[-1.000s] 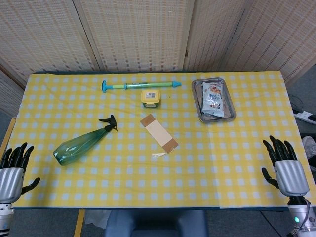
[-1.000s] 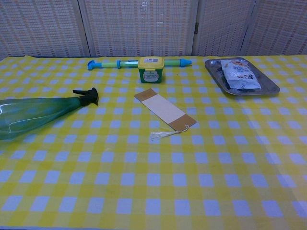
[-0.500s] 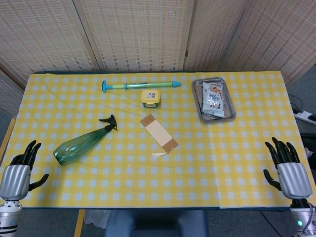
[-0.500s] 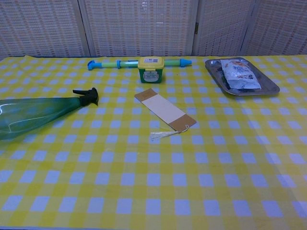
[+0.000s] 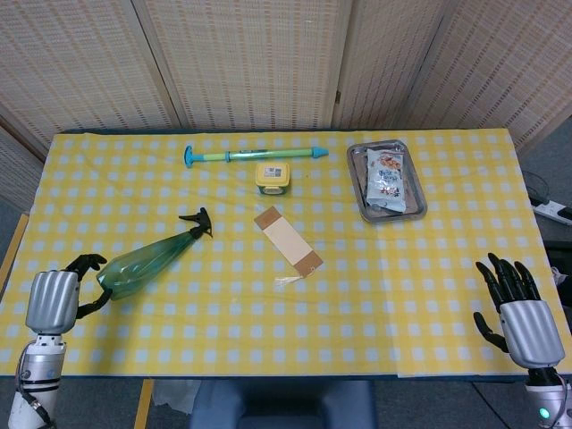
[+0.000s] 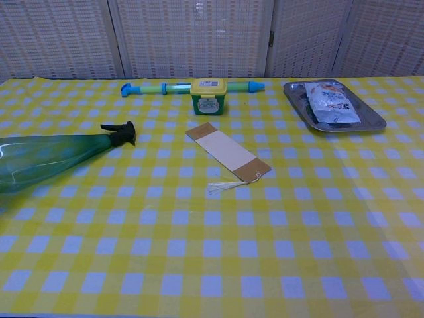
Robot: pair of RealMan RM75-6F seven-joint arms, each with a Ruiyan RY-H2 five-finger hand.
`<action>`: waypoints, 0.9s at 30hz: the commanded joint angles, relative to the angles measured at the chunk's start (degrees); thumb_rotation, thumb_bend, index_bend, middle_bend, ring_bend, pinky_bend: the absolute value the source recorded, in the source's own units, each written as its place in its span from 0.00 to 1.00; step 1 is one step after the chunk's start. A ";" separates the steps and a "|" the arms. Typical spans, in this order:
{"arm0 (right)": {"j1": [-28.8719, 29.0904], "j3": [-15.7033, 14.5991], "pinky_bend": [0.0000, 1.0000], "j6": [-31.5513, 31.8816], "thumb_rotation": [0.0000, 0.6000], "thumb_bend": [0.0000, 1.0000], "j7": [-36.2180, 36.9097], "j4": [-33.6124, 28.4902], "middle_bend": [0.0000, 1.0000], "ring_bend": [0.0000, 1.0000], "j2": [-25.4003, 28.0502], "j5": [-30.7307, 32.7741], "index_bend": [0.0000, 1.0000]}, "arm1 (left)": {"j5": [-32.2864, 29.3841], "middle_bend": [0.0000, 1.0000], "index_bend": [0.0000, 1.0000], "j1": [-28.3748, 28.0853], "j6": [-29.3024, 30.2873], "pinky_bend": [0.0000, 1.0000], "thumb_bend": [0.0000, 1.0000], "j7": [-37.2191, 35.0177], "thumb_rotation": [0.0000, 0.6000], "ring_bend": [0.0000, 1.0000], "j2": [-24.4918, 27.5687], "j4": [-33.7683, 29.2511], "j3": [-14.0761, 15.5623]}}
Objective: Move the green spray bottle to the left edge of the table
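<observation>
The green spray bottle (image 5: 147, 261) lies on its side on the yellow checked cloth, black nozzle pointing toward the table's middle; the chest view shows the same bottle (image 6: 56, 159) at its left edge. My left hand (image 5: 56, 298) hovers at the table's front left, fingers apart, its fingertips close to the bottle's wide base but not holding it. My right hand (image 5: 518, 311) hangs open over the front right corner, far from the bottle. Neither hand shows in the chest view.
A bookmark with a tassel (image 5: 289, 240) lies mid-table. Behind it stand a small yellow-lidded green tub (image 5: 273, 176) and a long green-blue pump tube (image 5: 255, 155). A metal tray (image 5: 362, 192) holding a snack packet sits at the back right.
My left hand has moved up and right, from off the front left corner to just beside the bottle's base. The right hand has barely moved. The bottle has not moved.
</observation>
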 commanded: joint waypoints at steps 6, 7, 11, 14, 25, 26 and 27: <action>0.93 0.74 0.00 -2.48 1.00 0.39 2.46 0.20 0.00 0.00 0.95 2.33 0.00 | -14.52 0.45 0.37 -10.24 -9.45 1.00 0.23 13.38 1.00 1.00 -6.35 -0.34 -8.01; 1.04 0.88 0.00 -2.76 1.00 0.39 2.74 0.25 0.00 0.00 1.01 2.70 0.00 | -16.23 0.45 0.37 -11.09 -10.40 1.00 0.23 13.91 1.00 1.00 -6.86 -0.17 -8.61; 1.75 1.57 0.00 -4.55 1.00 0.39 4.03 0.58 0.00 0.00 1.36 4.58 0.00 | -22.65 0.44 0.38 -15.19 -13.30 1.00 0.22 16.38 1.00 1.00 -10.11 2.04 -10.87; 2.20 1.94 0.00 -5.68 1.00 0.39 5.04 0.77 0.00 0.00 1.71 5.64 0.00 | -25.90 0.44 0.37 -17.85 -14.53 1.00 0.22 17.97 1.00 1.00 -12.92 4.21 -11.49; 3.58 2.60 0.00 -9.09 1.00 0.39 9.72 1.93 0.00 0.00 2.97 7.78 0.00 | -29.38 0.44 0.37 -24.67 -15.97 1.00 0.22 18.95 1.00 1.00 -20.39 11.27 -12.29; 3.67 2.68 0.00 -9.31 1.00 0.39 10.16 2.04 0.00 0.00 3.07 7.95 0.00 | -29.98 0.44 0.37 -25.12 -16.09 1.00 0.22 19.05 1.00 1.00 -20.79 11.78 -12.52; 3.76 2.77 0.00 -9.50 1.00 0.39 10.56 2.15 0.00 0.00 3.16 8.13 0.00 | -30.74 0.44 0.37 -25.57 -16.28 1.00 0.22 19.17 1.00 1.00 -21.21 12.29 -12.76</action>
